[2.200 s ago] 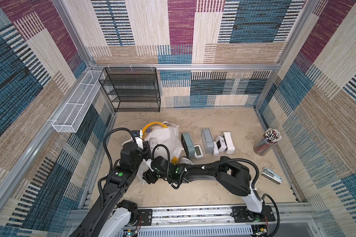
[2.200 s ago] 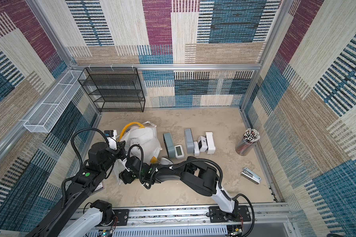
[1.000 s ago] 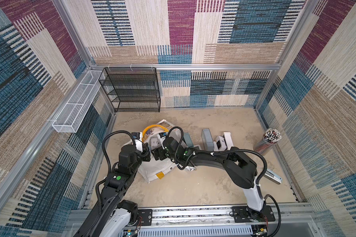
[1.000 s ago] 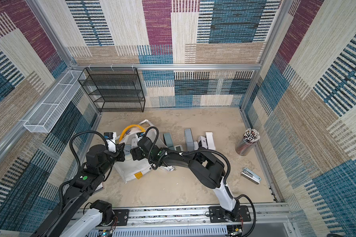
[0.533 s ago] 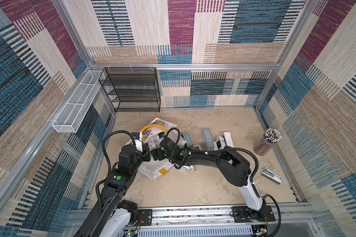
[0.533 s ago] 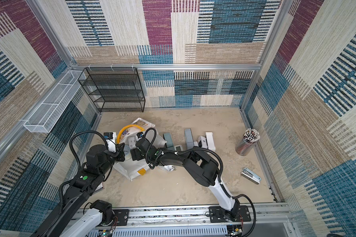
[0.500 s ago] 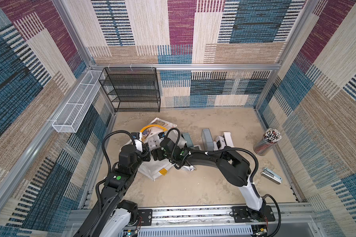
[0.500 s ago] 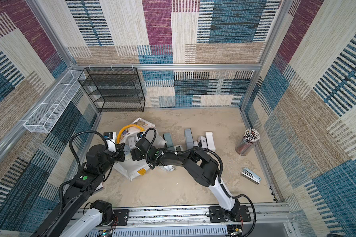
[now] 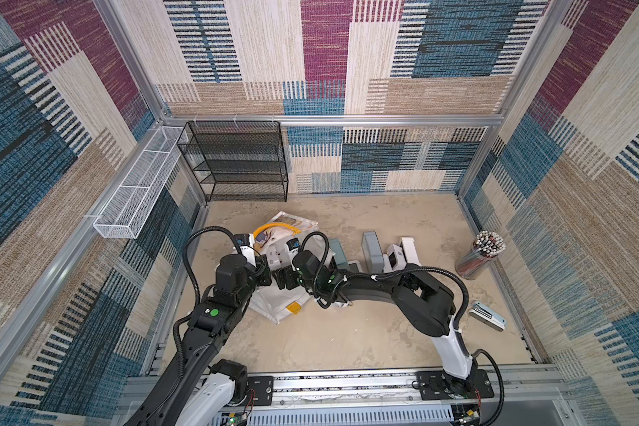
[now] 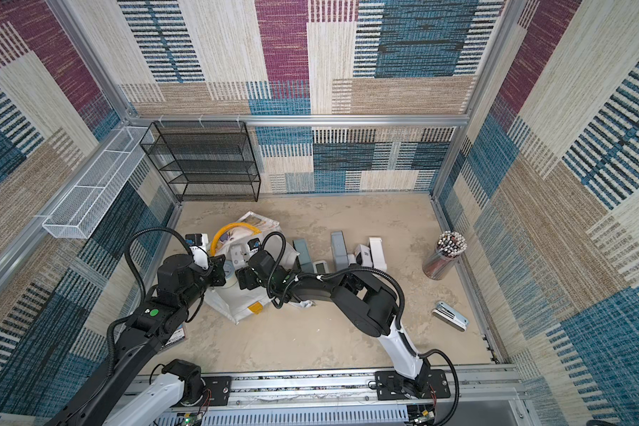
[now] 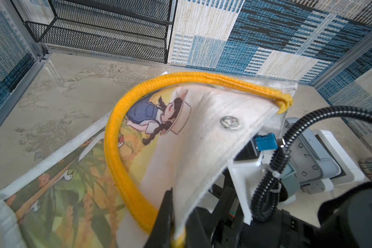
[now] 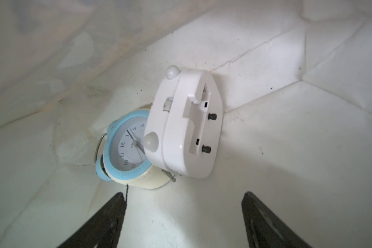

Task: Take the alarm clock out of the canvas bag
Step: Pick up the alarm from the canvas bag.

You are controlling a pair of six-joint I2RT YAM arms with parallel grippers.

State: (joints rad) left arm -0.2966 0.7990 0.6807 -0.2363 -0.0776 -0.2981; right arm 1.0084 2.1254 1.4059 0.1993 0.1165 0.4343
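The left hand [image 11: 174,216] is clamped on the rim of the canvas bag [image 11: 202,139] and holds its mouth open; the right hand [image 12: 183,195], fingers apart and empty, looks inside. Deep in the bag, straight ahead of the right hand, the white alarm clock [image 12: 187,128] leans on a blue-rimmed clock [image 12: 125,154]. Its long axis points away, so I judge a straight advance should bracket it.

Beige tabletop [image 9: 347,332]: canvas bag [image 9: 278,308], clocks [image 9: 370,250], pencil jar [image 9: 476,256], mesh rack [image 9: 237,162]
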